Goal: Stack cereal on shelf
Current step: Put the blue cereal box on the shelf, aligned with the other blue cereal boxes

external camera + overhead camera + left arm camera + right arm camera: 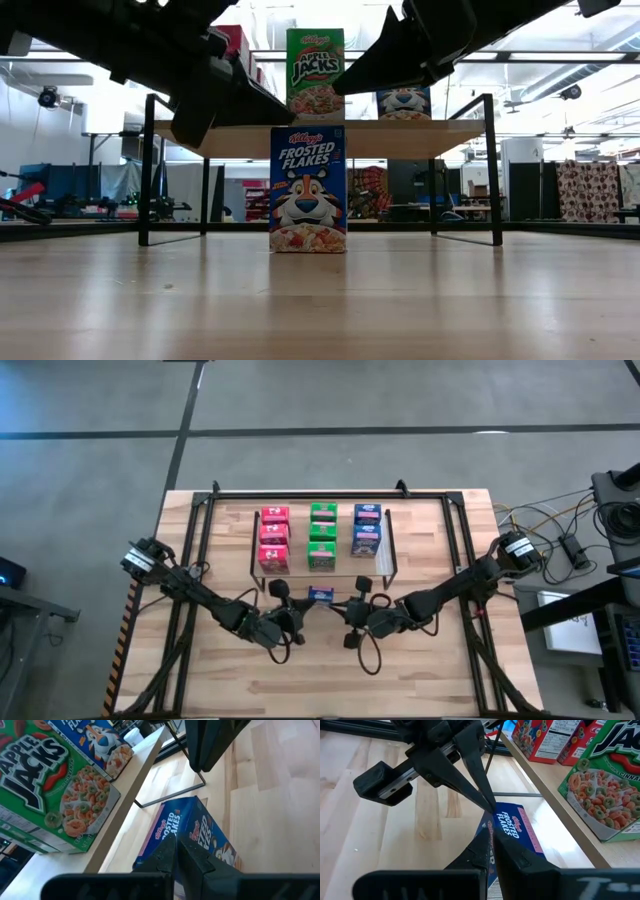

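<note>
- A robotics lab or workshop in a large open hall.
- A wooden tabletop [330, 660] stands on a grey concrete floor [350, 395] marked with dark lines.
- Loose cables [545, 520] and equipment lie beyond the tabletop's right edge.
- Behind it: ceiling beams [560, 75], strip lighting, more benches and machinery [60, 195].

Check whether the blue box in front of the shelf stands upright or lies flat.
Upright: the low view shows the blue box standing on the table, label facing forward, before the shelf.
</note>
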`<action>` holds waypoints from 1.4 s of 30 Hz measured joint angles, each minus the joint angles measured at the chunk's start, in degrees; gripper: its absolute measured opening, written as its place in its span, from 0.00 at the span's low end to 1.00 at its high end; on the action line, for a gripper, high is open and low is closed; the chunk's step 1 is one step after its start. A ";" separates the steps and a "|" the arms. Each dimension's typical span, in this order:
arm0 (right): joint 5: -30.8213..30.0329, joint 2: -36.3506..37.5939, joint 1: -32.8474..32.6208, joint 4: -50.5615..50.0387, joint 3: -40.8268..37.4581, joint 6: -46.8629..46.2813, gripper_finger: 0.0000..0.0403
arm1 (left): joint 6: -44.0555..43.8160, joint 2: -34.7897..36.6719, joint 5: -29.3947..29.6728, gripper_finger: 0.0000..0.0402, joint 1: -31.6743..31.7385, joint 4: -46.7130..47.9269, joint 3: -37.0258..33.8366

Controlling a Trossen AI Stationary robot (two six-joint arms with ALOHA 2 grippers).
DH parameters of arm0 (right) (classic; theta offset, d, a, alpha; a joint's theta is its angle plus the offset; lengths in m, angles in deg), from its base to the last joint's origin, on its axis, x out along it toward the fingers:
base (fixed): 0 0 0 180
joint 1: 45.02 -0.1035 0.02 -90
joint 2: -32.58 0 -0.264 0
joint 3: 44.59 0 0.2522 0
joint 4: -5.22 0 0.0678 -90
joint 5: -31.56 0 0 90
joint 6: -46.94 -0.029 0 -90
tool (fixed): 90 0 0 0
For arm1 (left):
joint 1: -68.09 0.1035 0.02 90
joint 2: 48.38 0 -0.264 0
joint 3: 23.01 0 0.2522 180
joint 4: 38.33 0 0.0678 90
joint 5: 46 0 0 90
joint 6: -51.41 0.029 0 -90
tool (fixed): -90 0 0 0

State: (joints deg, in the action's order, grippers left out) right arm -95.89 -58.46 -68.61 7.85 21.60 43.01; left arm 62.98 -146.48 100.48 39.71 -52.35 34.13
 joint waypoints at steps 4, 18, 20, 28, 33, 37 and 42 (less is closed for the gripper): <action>0.04 0.00 0.00 0.00 0.00 -0.11 0.03 | -0.58 -0.01 -0.01 0.00 0.00 0.66 0.00; 0.07 0.00 0.00 0.03 0.00 -0.15 0.03 | -0.19 0.00 1.31 0.00 0.59 -0.62 0.33; 0.09 -0.02 0.00 0.03 0.00 -0.15 0.03 | -0.72 -0.40 1.46 0.00 1.00 -0.24 0.33; 0.13 -0.04 0.00 -1.24 -0.07 -0.71 0.03 | -1.60 -1.40 1.76 0.00 0.94 -0.21 0.46; 1.55 -0.04 0.00 -1.17 -0.07 -0.68 0.03 | -1.62 -1.41 1.73 0.00 0.26 -0.03 0.52; 1.66 -0.04 0.00 -1.22 0.31 -0.63 0.04 | -1.62 -1.41 1.48 0.00 -0.26 0.23 0.86; 1.88 -0.04 0.00 -1.22 1.22 -0.57 0.16 | -1.62 -1.41 1.37 0.00 -0.46 0.24 0.94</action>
State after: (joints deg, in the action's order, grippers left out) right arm -94.01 -58.50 -68.61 6.64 22.82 42.44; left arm 61.36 -147.89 101.86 39.25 -52.12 35.07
